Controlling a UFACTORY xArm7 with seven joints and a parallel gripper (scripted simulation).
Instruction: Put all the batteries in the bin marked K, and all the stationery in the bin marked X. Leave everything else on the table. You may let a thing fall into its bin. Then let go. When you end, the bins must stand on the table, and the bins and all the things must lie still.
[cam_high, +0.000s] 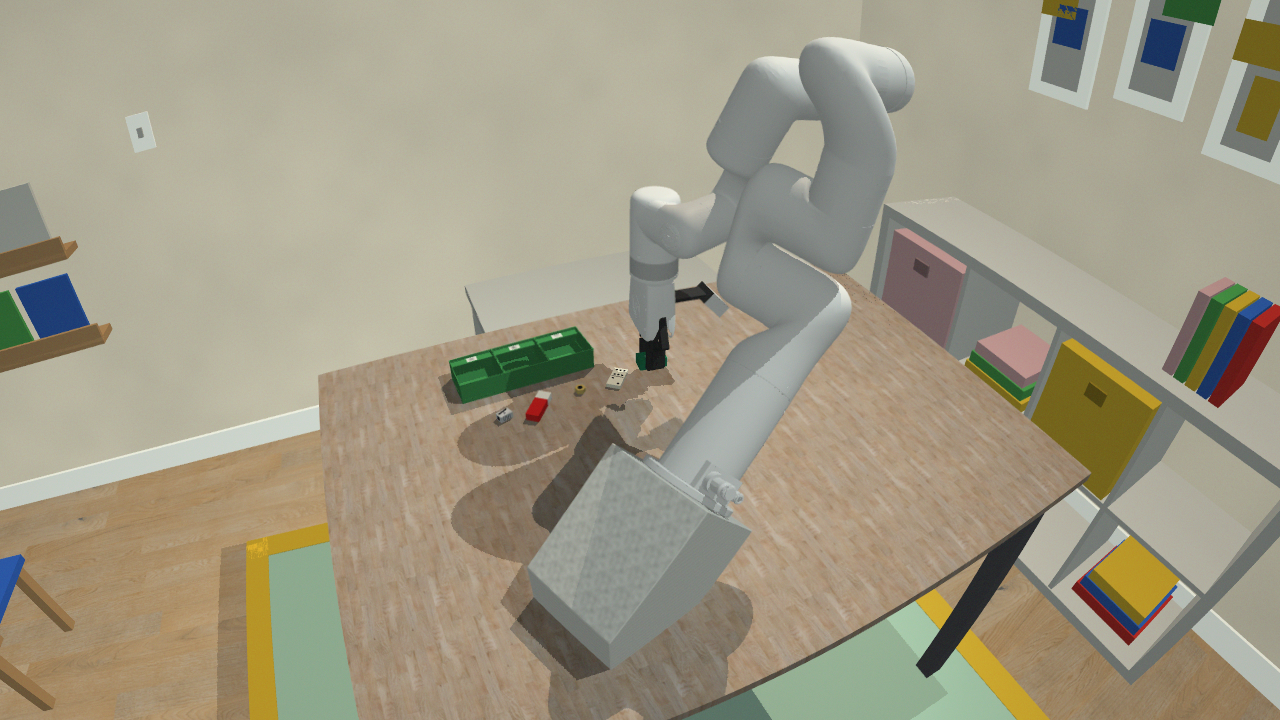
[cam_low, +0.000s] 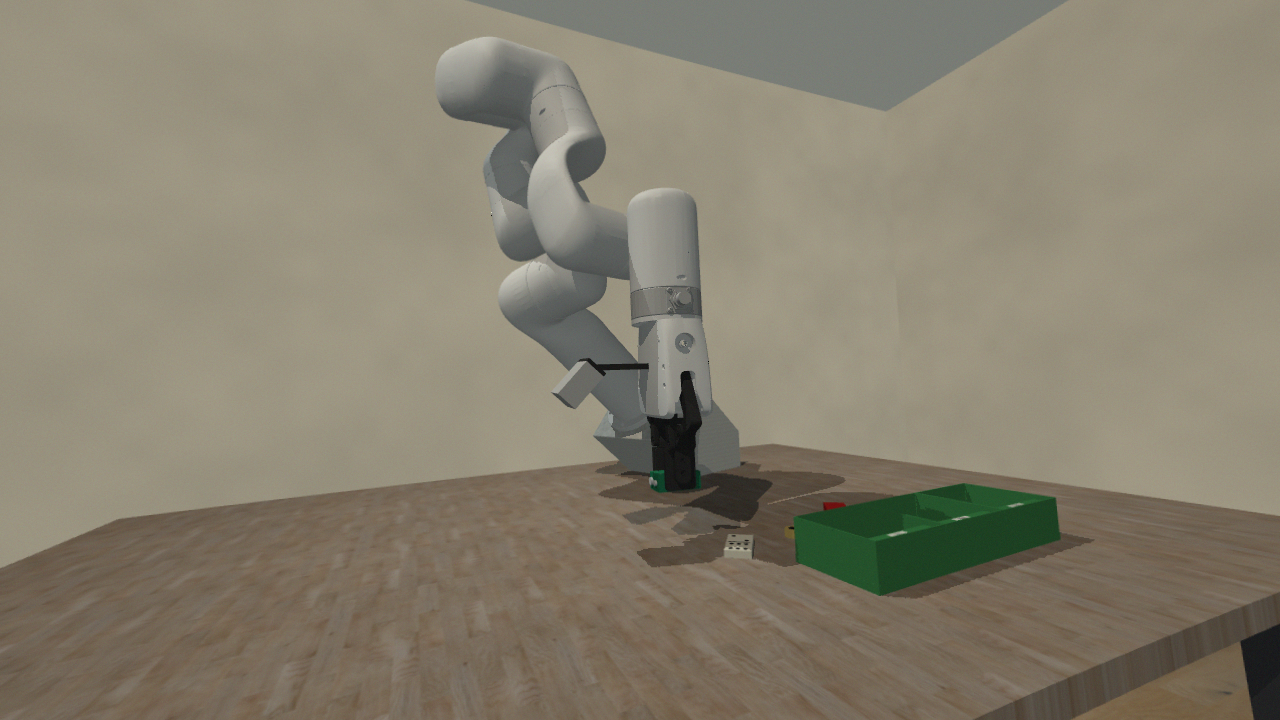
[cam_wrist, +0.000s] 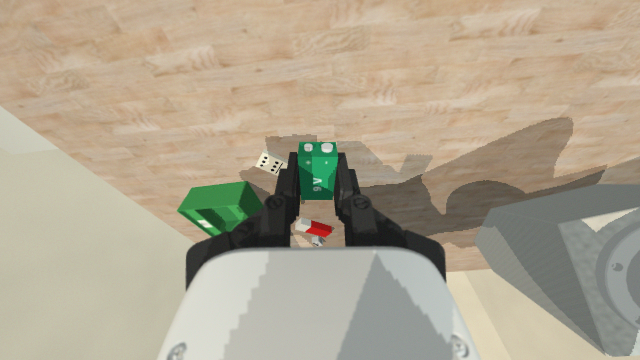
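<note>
Wooden tabletop (cam_high: 859, 465) | green 9V battery (cam_wrist: 317, 170) gripped by closed fingers on flat sides | judged rigid, light, slick-cased; mid-body hold suits

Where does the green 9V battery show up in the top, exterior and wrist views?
Top: the battery sits just right of the die, between the gripper fingers, above the table.
Exterior: low at centre, a green sliver under the black fingers, left of the bins.
Wrist: dead centre, clamped between both fingers, terminals pointing away.
Shared landmark: the white die beside it.
</note>
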